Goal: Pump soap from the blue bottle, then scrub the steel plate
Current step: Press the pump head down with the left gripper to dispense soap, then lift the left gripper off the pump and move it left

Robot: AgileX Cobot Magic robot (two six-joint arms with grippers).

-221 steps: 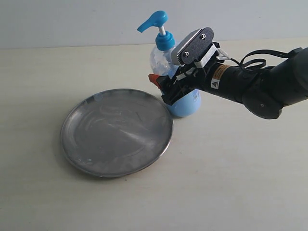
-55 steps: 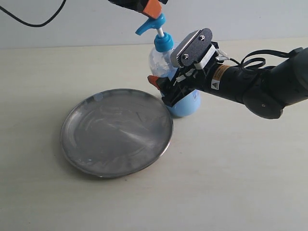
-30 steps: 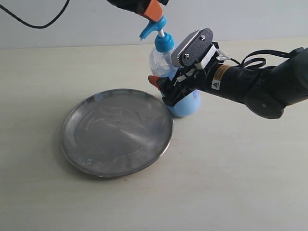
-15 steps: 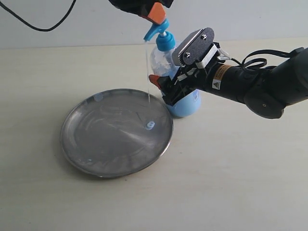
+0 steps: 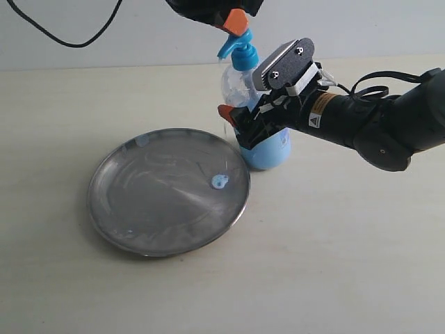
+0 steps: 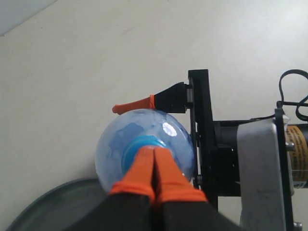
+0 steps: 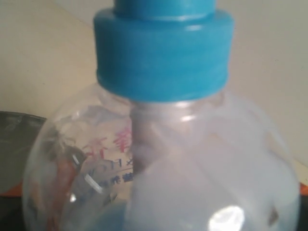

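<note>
1. Far left, flat on the table point(image 5: 55, 278): the steel plate point(image 5: 132, 209), put just beside the bottle to catch drops.
2. On the right part of the plate, near its rim: a small pale blob of the soap point(image 5: 220, 182). Probably enough for scrubbing; no scrubbing begun yet.
3. Up high, over the bottle: the left gripper point(image 5: 236, 22), pinched tight, holding nothing, pushing down on the pump head point(image 5: 237, 50). Likely pinched to make one firm poker.
4. Next along: the blue bottle point(image 5: 268, 152), standing up, spout aimed over the plate.
5. On the right: the right gripper point(image 5: 254, 129), spread wide and hugging the bottle's round belly, likely to stop any tipping during the push.
6. In the left wrist view: orange fingertips point(image 6: 139, 168) pressed together right on top, plus one right finger point(image 6: 137, 105) against the bottle's side.
7. Only in the right wrist view: the blue cap point(image 7: 163, 48) and red letters, very close.
8. Only in the exterior view: the soap blob.
</note>
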